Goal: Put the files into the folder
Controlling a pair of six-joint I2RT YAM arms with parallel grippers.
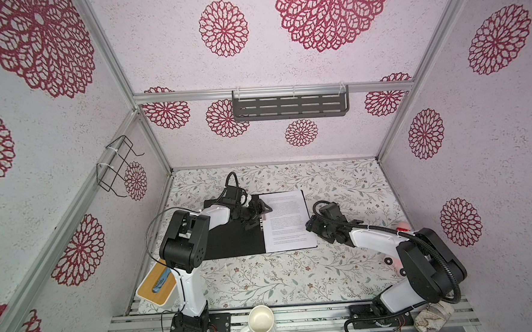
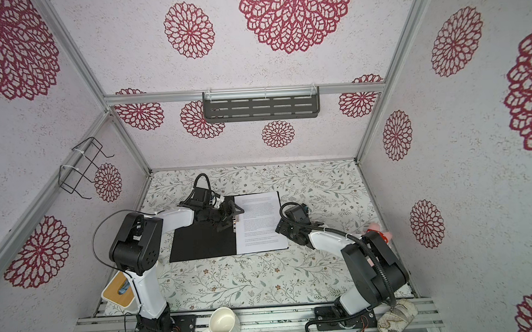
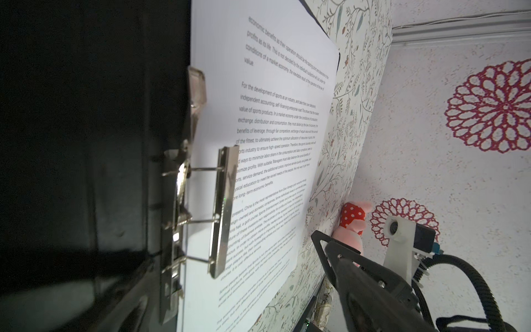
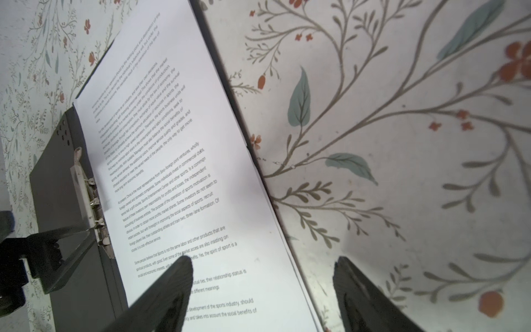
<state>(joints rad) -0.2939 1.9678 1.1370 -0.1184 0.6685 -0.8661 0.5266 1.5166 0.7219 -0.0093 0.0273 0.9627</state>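
The files (image 1: 288,221) are lying as a neat white stack, printed text facing up, on the half of the open folder (image 1: 231,242) nearer the right pincer (image 1: 309,226). The folder is resting flat on the flowered tabletop (image 1: 264,282), its black inside showing on the half under the left arm.

In both top views the left pincer (image 2: 232,220) is hovering over the folder's spine, just beside the inner edge of the stack, with its fingers spread wide. Right by it the metal clip (image 3: 224,207) is sitting along the spine, its shiny bar reaching over the margin of the top sheet. I cannot tell whether the bar is pressing on the paper.

The right pincer is also spread. In the right wrist view it is straddling the stack's outer edge, one finger (image 4: 172,287) above the printed sheet and the other finger (image 4: 362,293) above bare tabletop. Whether either is touching down is not clear.

Beyond the right pincer a pink toy (image 3: 355,221) is lying against the wall.
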